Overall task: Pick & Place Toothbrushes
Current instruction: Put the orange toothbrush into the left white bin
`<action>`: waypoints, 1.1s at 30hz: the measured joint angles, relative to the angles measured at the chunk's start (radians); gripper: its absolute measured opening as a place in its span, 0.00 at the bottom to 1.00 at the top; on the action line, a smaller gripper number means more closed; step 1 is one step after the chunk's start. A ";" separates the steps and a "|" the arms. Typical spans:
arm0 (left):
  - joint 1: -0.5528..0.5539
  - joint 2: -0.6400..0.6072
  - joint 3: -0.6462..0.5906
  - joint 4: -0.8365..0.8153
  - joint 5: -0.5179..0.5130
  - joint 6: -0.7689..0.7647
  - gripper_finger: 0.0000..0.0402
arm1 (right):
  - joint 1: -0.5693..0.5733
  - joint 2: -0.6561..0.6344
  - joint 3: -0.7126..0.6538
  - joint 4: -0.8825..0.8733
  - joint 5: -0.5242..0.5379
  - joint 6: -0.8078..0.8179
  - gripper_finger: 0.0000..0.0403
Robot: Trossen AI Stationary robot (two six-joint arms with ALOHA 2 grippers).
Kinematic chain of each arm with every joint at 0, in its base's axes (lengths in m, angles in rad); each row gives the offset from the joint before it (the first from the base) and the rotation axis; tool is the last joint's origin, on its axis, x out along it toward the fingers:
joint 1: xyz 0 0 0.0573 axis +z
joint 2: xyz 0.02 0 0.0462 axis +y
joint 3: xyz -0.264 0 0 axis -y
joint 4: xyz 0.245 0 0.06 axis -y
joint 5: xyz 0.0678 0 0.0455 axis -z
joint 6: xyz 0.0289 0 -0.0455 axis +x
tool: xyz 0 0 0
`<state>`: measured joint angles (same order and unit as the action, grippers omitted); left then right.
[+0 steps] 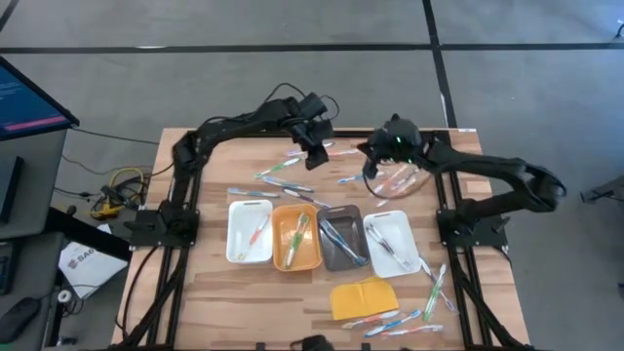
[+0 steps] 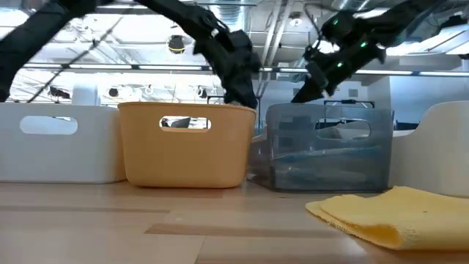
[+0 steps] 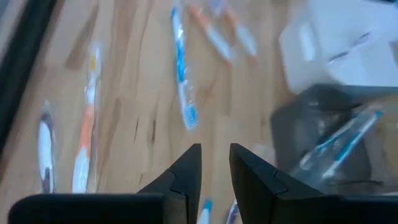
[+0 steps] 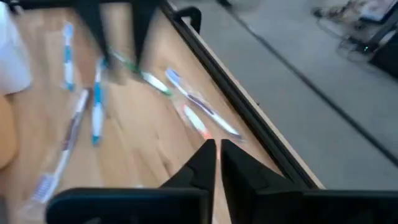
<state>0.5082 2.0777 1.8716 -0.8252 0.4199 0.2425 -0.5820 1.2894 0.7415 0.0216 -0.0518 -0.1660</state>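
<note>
Lying scattered at mixed angles, toothbrushes (image 1: 283, 168) sit below the slightly parted left hand (image 3: 214, 163) and nearly closed right hand (image 4: 217, 149).

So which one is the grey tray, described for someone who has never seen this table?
On the wooden table, four trays stand side by side in a row. The grey tray is third from the robot's left, between the orange tray and a white tray. It is the only dark one, with blue toothbrushes inside.
</note>
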 joint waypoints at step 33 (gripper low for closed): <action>-0.154 -0.998 -1.250 0.989 0.084 -0.357 0.19 | -0.128 0.803 0.662 -0.548 -0.151 -0.392 0.41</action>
<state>0.3538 1.0798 0.6212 0.1636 0.5036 -0.1145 -0.7102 2.0920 1.4034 -0.5268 -0.2029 -0.5583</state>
